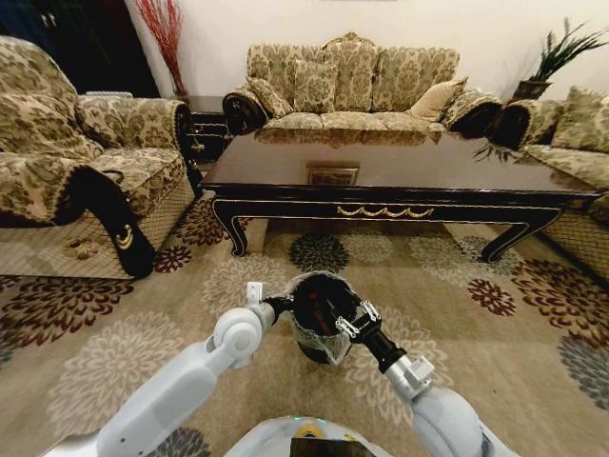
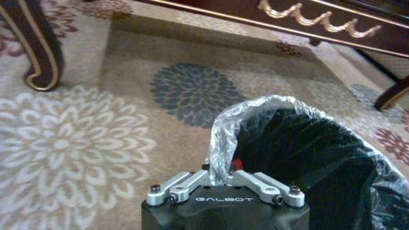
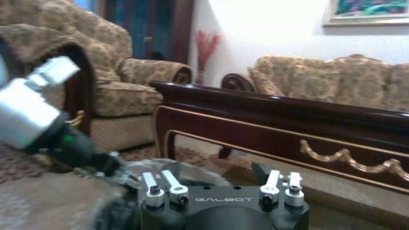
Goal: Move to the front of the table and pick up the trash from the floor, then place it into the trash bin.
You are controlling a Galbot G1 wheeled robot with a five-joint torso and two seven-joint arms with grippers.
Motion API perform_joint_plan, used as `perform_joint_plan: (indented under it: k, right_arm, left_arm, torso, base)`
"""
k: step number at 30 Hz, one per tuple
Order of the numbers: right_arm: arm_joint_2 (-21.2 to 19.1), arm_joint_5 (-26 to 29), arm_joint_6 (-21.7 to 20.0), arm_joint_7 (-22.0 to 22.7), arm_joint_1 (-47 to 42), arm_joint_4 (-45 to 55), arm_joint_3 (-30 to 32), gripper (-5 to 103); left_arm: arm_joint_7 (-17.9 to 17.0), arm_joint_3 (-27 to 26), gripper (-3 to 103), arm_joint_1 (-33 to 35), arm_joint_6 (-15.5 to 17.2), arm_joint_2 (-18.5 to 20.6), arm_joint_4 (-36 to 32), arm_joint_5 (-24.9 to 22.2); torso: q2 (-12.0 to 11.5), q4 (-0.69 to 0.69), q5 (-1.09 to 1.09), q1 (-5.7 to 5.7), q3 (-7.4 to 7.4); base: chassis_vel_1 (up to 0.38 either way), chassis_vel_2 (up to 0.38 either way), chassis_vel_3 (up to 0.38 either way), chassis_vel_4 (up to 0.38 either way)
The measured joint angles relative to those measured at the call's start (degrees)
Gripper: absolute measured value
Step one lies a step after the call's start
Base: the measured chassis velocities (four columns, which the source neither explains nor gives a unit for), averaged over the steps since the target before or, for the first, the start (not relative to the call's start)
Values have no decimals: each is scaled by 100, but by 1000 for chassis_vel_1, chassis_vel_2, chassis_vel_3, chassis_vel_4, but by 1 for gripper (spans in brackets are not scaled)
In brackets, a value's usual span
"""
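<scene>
The floor [image 1: 114, 352], beige carpet with big floral medallions, lies open on both sides of the robot up to the armchair [image 1: 76, 162] on its left. Ahead, the table [image 1: 400, 176] spans the room on curved legs. The trash bin [image 1: 319, 324] stands on the carpet before it, black inside with a crinkled translucent liner. The left gripper [image 2: 223, 178] has its jaws clamped on the liner's rim; the right gripper [image 3: 222, 184], at the bin's other side, has its jaws apart.

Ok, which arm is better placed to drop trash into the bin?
Right, probably: the left end effector is shut at the bin rim, a red bit showing at its tip, with the black opening just beyond. The right end effector sits open at the bin's other side, apparently empty.
</scene>
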Motion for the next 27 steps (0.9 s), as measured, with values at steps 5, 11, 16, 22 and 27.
perform_joint_plan:
  k: [5, 11, 16, 22, 27]
  right_arm:
    - [213, 105, 227, 349, 26, -352, 260, 92]
    - [397, 391, 347, 691, 194, -872, 463, 100]
    - [732, 337, 534, 823, 436, -1841, 474, 100]
    - [1066, 309, 570, 908, 535, -2406, 339, 100]
    - [1408, 113, 658, 856, 675, -2907, 194, 100]
  left_arm:
    - [193, -562, 3, 285, -89, 323, -44, 69]
    - [370, -1005, 3, 559, -230, 661, -127, 42]
    - [509, -1421, 3, 802, -293, 694, -197, 47]
    - [639, -1773, 3, 1054, -426, 808, -144, 133]
    - [723, -2011, 3, 1177, -434, 857, -92, 60]
  torso:
    - [0, 1, 0, 0, 0]
    - [0, 2, 1, 0, 0]
    - [0, -1, 1, 0, 1]
    - [0, 0, 0, 0, 1]
    - [0, 3, 0, 0, 1]
  base:
    - [0, 0, 0, 0]
    - [0, 0, 0, 0]
    - [0, 0, 0, 0]
    - [0, 0, 0, 0]
    - [0, 0, 0, 0]
